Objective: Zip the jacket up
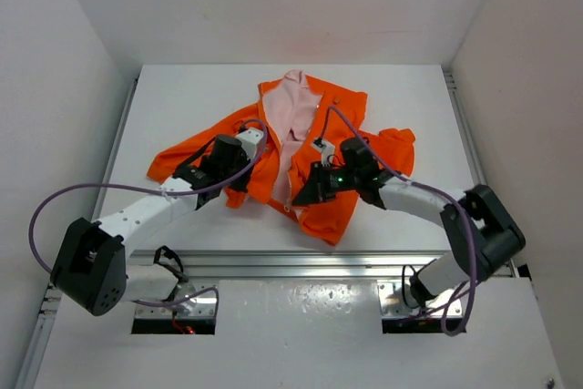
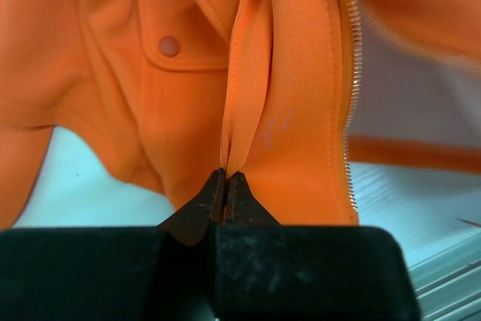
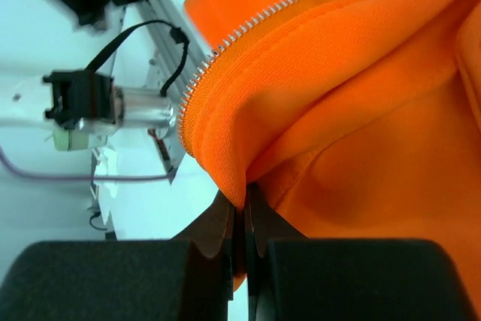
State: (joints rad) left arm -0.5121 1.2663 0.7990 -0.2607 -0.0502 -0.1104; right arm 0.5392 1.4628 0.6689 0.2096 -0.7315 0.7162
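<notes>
The orange jacket [image 1: 314, 148] lies open on the white table, its pale pink lining [image 1: 290, 111] showing up the middle. My left gripper [image 1: 239, 173] is shut on a fold of the jacket's left front panel [image 2: 278, 110], beside its zipper teeth [image 2: 352, 88]; a snap pocket [image 2: 170, 45] shows to the left. My right gripper [image 1: 310, 190] is shut on the hem of the right front panel [image 3: 361, 110], just under the other row of zipper teeth [image 3: 225, 43]. The zipper slider is visible.
An aluminium rail [image 1: 301, 261] runs along the table's near edge. White walls enclose the table on the left, right and back. The jacket's sleeves spread to the left [image 1: 178, 157] and right [image 1: 396, 148].
</notes>
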